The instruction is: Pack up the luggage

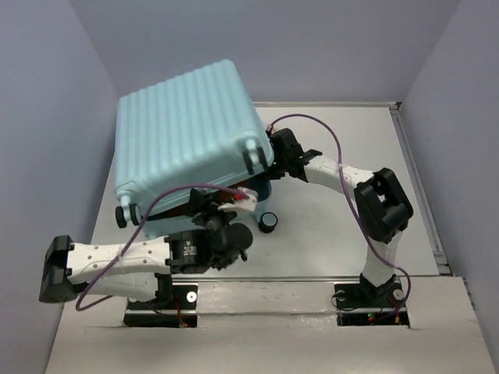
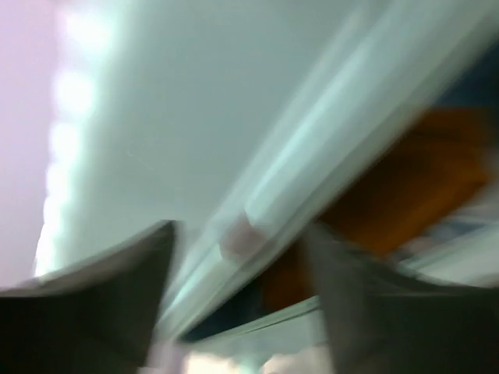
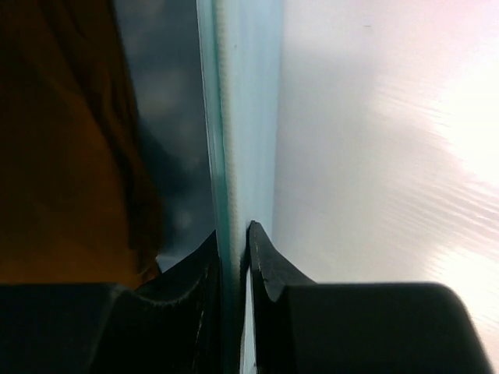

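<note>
The luggage [image 1: 183, 132], a pale aqua ribbed hard-shell suitcase, lies at the back left with its lid tilted partly down over the base. My right gripper [image 1: 273, 160] is at the lid's right edge by a black wheel. In the right wrist view it [image 3: 232, 234] is shut on the thin aqua base rim [image 3: 242, 117]. My left gripper [image 1: 234, 204] is at the suitcase's front edge. The left wrist view is blurred and shows its fingers apart [image 2: 240, 234] around the aqua rim [image 2: 257, 210]. An orange item [image 2: 421, 171] lies inside, also seen in the right wrist view [image 3: 62, 156].
A small black round wheel of the suitcase's base shows just right of my left gripper. Grey walls close in the table on the left, back and right. A purple cable loops over each arm.
</note>
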You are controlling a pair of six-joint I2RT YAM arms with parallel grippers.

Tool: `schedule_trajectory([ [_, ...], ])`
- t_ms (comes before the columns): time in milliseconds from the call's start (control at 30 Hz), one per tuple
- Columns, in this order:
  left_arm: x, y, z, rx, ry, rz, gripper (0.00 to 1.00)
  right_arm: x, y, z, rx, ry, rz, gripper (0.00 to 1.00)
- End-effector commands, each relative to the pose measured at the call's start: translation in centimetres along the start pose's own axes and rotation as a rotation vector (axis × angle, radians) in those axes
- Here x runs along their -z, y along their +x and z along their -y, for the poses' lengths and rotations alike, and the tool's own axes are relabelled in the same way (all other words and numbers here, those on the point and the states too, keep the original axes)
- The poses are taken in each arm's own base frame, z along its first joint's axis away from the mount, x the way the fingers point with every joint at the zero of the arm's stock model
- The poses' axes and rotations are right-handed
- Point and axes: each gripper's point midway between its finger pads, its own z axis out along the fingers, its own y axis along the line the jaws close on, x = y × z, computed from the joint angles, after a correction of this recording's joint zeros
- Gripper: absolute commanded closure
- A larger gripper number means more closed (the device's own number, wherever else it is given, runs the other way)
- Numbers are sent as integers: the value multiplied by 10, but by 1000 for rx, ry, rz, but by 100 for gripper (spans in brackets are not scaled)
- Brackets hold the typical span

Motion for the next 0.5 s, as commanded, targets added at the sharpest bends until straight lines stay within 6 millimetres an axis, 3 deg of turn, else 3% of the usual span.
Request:
schedule_trajectory([
  [0,48,-85,-36,632,108,19,1,18,0,2,100,-98,46,93],
  [33,52,-110,-51,734,174,36,1,24,7,32,71,-60,31,93],
  [133,54,-150,-65,859,301,111,1,55,4,61,46,-45,63,93],
  [167,55,-165,-76,921,331,128,1,64,10,91,25,-1,56,92],
  [200,57,-182,-77,944,388,175,1,75,5,101,17,21,80,86],
  [233,57,-189,-80,965,399,185,1,81,6,116,-9,57,78,70],
  [267,46,-200,-98,1033,371,182,1,91,-1,141,-53,106,99,50],
  [300,40,-204,-91,1037,374,168,1,99,-7,151,-80,134,119,20],
  [333,33,-217,-88,1043,433,204,3,109,-14,159,-101,168,140,12],
  [367,18,-227,-99,1097,441,209,7,117,-22,165,-116,188,160,9],
  [400,-27,-208,-112,1081,313,176,12,130,-46,161,-111,191,213,7],
  [433,-40,-220,-97,1076,409,206,17,139,-56,157,-104,207,233,7],
  [467,-60,-223,-108,1091,394,209,17,153,-71,150,-90,207,272,5],
])
